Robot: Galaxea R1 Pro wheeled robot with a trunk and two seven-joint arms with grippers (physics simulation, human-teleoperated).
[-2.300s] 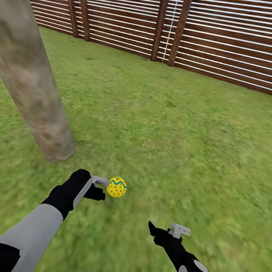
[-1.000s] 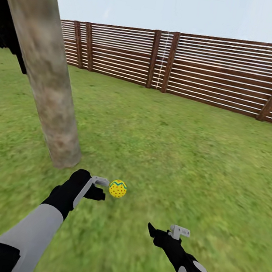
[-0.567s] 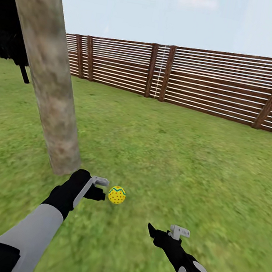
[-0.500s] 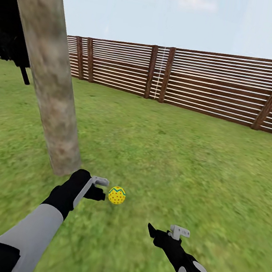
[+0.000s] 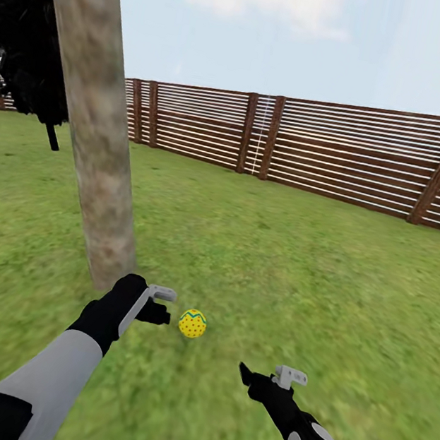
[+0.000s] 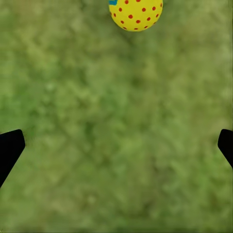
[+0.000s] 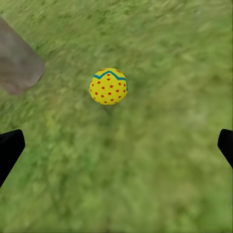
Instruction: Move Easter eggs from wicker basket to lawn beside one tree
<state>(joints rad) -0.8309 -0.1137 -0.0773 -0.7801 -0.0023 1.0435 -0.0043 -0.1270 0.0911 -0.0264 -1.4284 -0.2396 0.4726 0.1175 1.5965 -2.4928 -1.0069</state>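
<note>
Nearest to me, the right gripper (image 5: 272, 378) is hanging low over the grass on a black, glove-like wrist, pale grey bracket on top; its dark fingertips (image 7: 9, 148) are standing wide apart at the edges of its own wrist view, with nothing between them. A little farther and to the left, the left gripper (image 5: 163, 305) is reaching forward from a smooth grey forearm with a black wrist, and its fingertips (image 6: 10, 148) are likewise spread wide and holding nothing.

Just to the right of the left gripper, one Easter egg (image 5: 192, 323) is lying on the lawn (image 5: 295, 283), apart from both grippers. It is a rounded yellow shape, glossy, speckled with red dots and ringed near its top by a blue-green zigzag band; the right wrist view is showing the egg (image 7: 108, 86) sitting on blurred, mottled green turf near the foot of the trunk.

Beyond the left gripper, the tree (image 5: 97, 121) is rising as a thick, bare, leaning trunk, its bark rough and blotched grey-beige. Behind it on the far left, a near-black dark tree (image 5: 31, 67) is spreading a jagged mass of foliage. Farthest off, a brown fence (image 5: 345, 155) of horizontal wooden slats on sturdy posts is closing the garden under pale, cloudy sky.
</note>
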